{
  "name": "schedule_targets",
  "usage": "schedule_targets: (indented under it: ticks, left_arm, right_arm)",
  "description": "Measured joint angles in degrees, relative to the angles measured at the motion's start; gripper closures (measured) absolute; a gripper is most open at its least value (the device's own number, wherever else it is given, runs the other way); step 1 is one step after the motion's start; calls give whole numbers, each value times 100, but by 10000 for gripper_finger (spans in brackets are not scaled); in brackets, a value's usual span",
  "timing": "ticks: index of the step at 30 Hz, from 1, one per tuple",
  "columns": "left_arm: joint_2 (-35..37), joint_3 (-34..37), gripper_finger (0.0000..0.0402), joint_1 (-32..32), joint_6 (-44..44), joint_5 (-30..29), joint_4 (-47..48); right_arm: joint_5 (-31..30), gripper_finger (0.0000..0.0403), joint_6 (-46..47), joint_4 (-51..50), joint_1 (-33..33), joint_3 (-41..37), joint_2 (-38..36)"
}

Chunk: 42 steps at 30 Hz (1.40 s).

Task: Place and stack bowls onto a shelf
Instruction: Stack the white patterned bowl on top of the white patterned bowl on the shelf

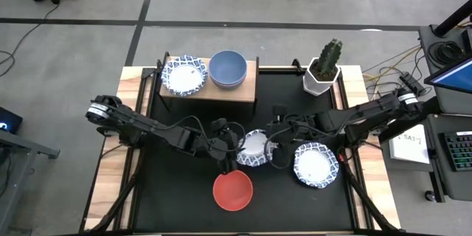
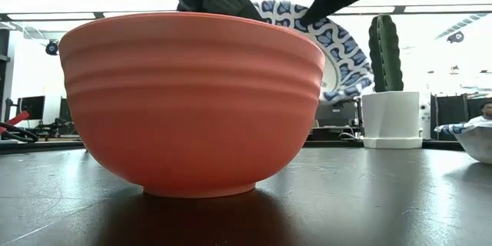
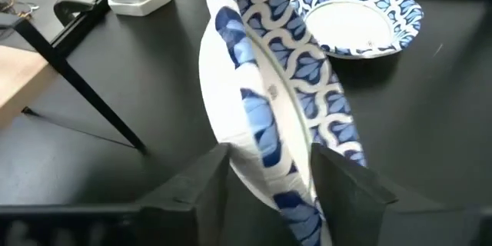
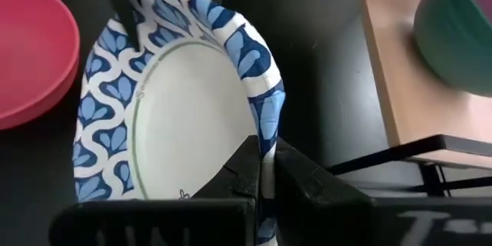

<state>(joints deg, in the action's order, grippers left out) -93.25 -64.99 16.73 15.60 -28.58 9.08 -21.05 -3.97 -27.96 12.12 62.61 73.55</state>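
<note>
I have both arms meeting over the middle of the black mat (image 1: 169, 192), each at the same blue-patterned bowl (image 1: 255, 147). The left gripper (image 3: 269, 173) has its fingers open around the bowl's rim, one on each side of the wall, and the bowl stands tilted on edge between them. The right gripper (image 4: 263, 177) pinches the opposite rim, fingers nearly together with only the thin wall between. From table height I see the bowl lifted clear of the mat, behind the red bowl (image 2: 192, 100).

The red bowl sits upright near the front edge of the mat, just in front of the held one. A second patterned bowl (image 1: 316, 166) rests upright toward the right edge, near the right arm.

On the shelf (image 1: 236, 91) at the back edge, left of centre, I see another patterned bowl (image 1: 184, 74) on the left part and a blue-grey bowl (image 1: 228, 67) beside it, rims about touching; the blue-grey one tops a stack with a green bowl (image 4: 460, 34) beneath. The cactus pot (image 1: 322, 77) stands at the back right.
</note>
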Motion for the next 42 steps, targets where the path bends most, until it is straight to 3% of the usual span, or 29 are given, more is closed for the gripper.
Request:
schedule_targets:
  ticks: [7, 14, 19, 26, 34, 42]
  left_arm:
    - [39, 4, 386, -7, 189, -83, -3]
    - [232, 2, 399, -11, 514, -100, 57]
    - [596, 2, 401, -3, 679, -315, 610]
    - [1462, 2, 401, -9, 859, -786, 1547]
    - [3049, 2, 402, -93, 494, -1226, 2116]
    - [4483, 7, 401, -883, 206, -1464, 2725]
  right_arm:
    - [45, 354, -15, 332, 0, -55, 99]
    - [34, 268, -373, 683, -2, 152, -6]
    - [1, 232, -944, 872, -4, 361, -203]
    - [129, 227, -1529, 1338, -129, 367, -747]
    - [506, 227, -1225, 1337, -356, 343, -1057]
    - [521, 227, -890, 1419, -354, 315, -773]
